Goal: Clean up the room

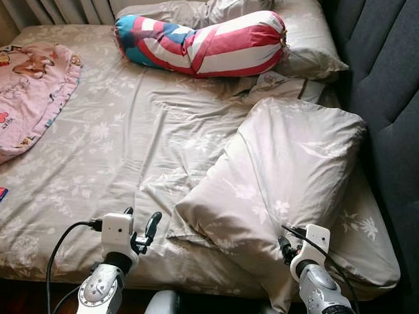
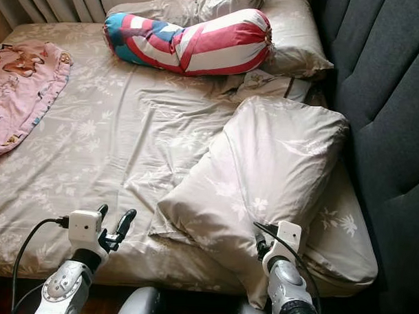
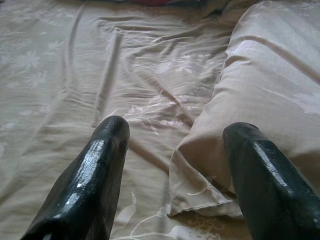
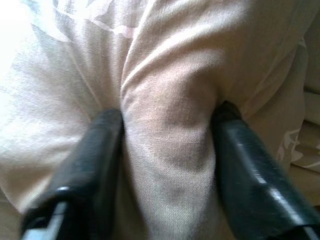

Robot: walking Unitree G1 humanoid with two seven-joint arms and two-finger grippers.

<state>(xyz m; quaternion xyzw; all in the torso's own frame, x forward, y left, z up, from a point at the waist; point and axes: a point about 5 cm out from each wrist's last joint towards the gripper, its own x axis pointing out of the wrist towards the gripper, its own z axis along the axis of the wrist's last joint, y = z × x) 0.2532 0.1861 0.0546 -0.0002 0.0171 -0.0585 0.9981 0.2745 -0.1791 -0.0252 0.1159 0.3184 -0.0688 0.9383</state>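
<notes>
Black fingers of the right gripper (image 4: pixel 167 150) pinch a fold of the big pillow (image 1: pixel 291 180) between them, down at 5 o'clock in the head view. The left gripper (image 3: pixel 175 150) sits at 7 o'clock with its fingers spread wide and nothing in them. It points at the pillow's near corner, which lies just beside it on the sheet (image 1: pixel 128 126).

The big pillow lies crooked across the bed (image 1: pixel 27 250), leaning toward 1 o'clock, and its low end hangs over the bed's front edge. I think the step now is fixing this pillow. One side is held, the other is not yet. Next, the left gripper should reach down, close on that corner, and then both arms can lift the pillow and set it straight by the dark headboard (image 1: pixel 398 88).

Farther off, a pink blanket (image 1: pixel 26 88) is at 10 o'clock. A striped roll pillow (image 1: pixel 200 43) rests at 12 o'clock, touching another pillow (image 1: pixel 306 36) behind it.
</notes>
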